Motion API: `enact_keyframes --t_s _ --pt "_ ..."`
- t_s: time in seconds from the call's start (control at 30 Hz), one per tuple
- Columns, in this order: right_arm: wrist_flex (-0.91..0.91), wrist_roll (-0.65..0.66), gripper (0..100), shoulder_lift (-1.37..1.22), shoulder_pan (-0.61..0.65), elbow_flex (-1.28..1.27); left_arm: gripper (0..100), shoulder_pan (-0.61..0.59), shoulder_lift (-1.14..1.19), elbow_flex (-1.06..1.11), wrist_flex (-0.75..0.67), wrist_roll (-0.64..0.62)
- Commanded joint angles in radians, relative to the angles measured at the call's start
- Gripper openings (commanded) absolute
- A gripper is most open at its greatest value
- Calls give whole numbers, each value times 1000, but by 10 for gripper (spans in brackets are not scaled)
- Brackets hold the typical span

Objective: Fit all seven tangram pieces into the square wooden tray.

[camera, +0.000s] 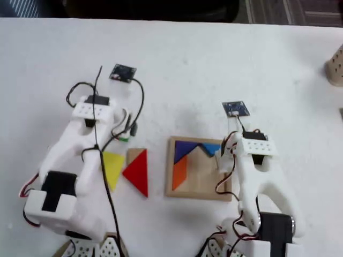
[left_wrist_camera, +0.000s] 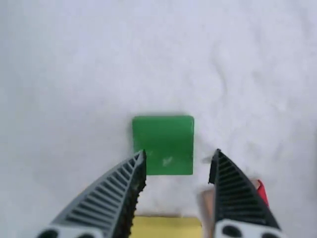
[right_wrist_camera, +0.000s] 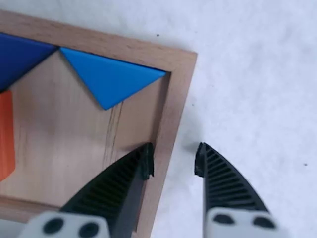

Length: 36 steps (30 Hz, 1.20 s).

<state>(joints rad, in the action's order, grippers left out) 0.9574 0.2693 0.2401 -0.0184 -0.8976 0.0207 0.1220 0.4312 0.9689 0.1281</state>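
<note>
The square wooden tray [camera: 197,191] lies at mid-table. It holds a dark blue triangle [camera: 187,150], a light blue triangle [camera: 211,148] and an orange piece [camera: 179,172]. My right gripper [right_wrist_camera: 173,161] is open, its fingers astride the tray's right rim [right_wrist_camera: 171,109], close to the light blue triangle [right_wrist_camera: 111,74]. To the tray's left lie a red triangle [camera: 138,171], a yellow triangle [camera: 112,168] and a tan piece [camera: 136,154]. My left gripper [left_wrist_camera: 178,161] is open over the near edge of a green square [left_wrist_camera: 163,144]. The green square [camera: 124,138] is mostly hidden under that arm.
A pale wooden object [camera: 335,67] stands at the far right edge of the white table. Black cables [camera: 140,101] loop around the left arm. Both arm bases sit at the front edge. The table's back half is bare white.
</note>
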Motion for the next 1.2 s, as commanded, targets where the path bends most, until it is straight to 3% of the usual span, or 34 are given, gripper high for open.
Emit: enact_keyframes --t_s 0.0,0.1,0.3,0.53,0.8,1.17 --pt "-13 9 144 2 -13 9 238 -21 19 -81 -21 23" --pt "-13 11 144 2 -13 9 248 -47 70 -109 -21 20" --pt "-13 12 144 2 -13 9 377 -91 160 -164 -15 -77" --pt "-13 12 144 2 -13 9 316 -45 168 -160 -12 -57" --pt "-13 12 144 2 -13 9 190 5 176 -163 37 66" --pt "-13 12 144 2 -13 9 185 -4 166 -164 37 55"
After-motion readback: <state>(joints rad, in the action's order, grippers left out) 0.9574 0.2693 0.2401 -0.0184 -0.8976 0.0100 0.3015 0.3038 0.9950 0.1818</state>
